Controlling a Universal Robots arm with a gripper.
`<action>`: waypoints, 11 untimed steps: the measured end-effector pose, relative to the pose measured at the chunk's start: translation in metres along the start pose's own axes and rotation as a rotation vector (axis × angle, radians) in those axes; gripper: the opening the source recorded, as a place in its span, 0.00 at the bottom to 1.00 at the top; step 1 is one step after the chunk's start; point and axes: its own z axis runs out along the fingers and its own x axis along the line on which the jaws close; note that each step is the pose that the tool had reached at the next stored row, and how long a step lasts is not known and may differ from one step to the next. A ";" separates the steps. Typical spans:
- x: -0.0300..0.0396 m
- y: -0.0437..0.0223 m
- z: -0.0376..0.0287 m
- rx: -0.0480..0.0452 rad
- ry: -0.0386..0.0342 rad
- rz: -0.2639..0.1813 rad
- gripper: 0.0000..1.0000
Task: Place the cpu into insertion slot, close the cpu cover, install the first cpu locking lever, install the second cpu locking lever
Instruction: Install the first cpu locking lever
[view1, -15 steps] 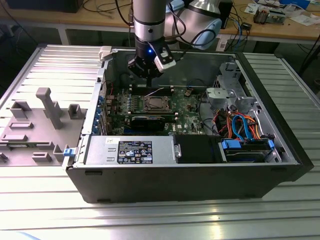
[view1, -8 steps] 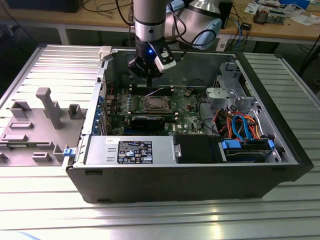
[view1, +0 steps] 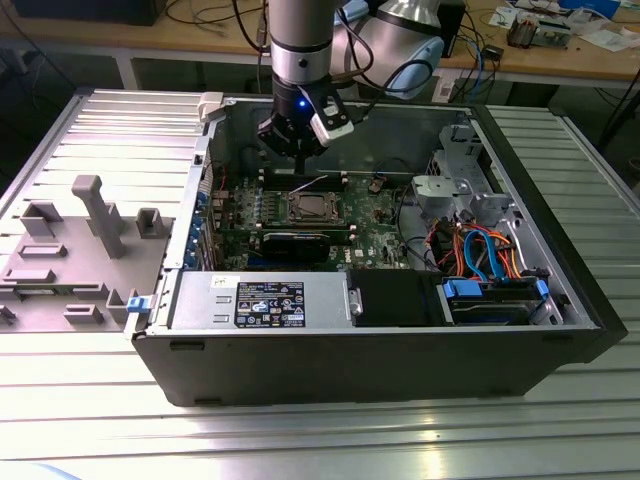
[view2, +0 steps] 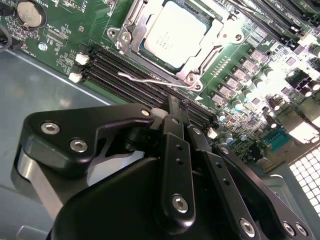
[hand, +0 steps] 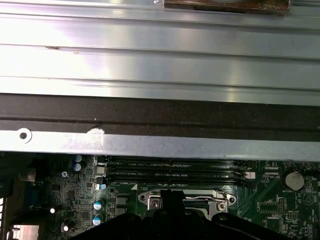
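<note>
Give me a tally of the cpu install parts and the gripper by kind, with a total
cpu: 1, seated in the socket
cpu cover: 1, closed around the chip
locking lever: 1 thin wire lever visible beside the memory slots
gripper: 1, just above the board by the lever
Total: 4

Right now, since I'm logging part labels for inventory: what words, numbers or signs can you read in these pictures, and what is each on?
Nothing can be quoted: all the print is too small or blurred.
sticker on the grey box, exterior view: unreadable.
cpu face, second wrist view: faint print, unreadable.
memory slots, first wrist view: white lettering, unreadable.
green circuit board: tiny markings, unreadable.
</note>
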 end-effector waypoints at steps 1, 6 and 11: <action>-0.0002 0.0000 0.0002 0.0000 0.0000 0.000 0.11; -0.0005 -0.0001 0.0013 -0.0002 -0.0001 0.000 0.11; -0.0006 -0.0003 0.0032 -0.0001 -0.0001 0.000 0.11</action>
